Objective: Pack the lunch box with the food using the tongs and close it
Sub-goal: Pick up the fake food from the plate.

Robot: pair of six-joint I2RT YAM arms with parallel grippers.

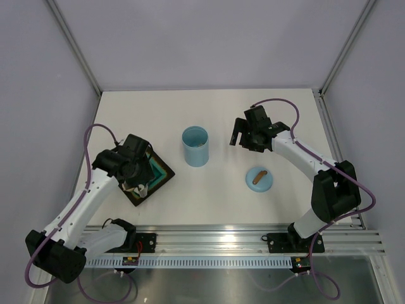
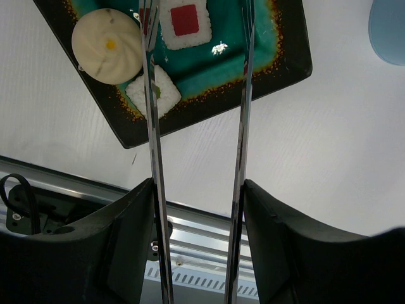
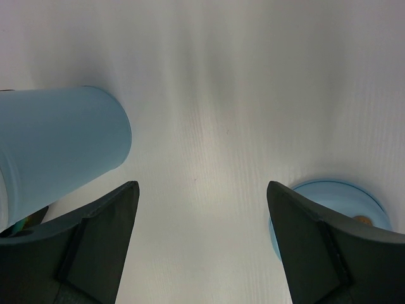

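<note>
My left gripper (image 2: pixel 199 190) is shut on the tongs (image 2: pixel 152 126), one silvery arm lying against the inside of each finger. The two arms stand apart and reach over the dark tray (image 2: pixel 209 107), their tips cut off by the top edge of the left wrist view. On the tray's teal inside lies food: a round beige disc (image 2: pixel 106 45), a white square with a red centre (image 2: pixel 185 19) and a white square with a green centre (image 2: pixel 155 92). The light blue lunch box (image 1: pixel 195 147) stands upright and uncovered mid-table. Its lid (image 1: pixel 259 178) lies to its right. My right gripper (image 1: pixel 243 136) hovers open and empty between them.
The tray (image 1: pixel 161 172) sits at the near left, close to the metal rail (image 1: pixel 215 237) along the table's front edge. Grey walls enclose the table on the left, back and right. In the right wrist view, the lunch box (image 3: pixel 57 145) is at left and the lid (image 3: pixel 335 202) at right.
</note>
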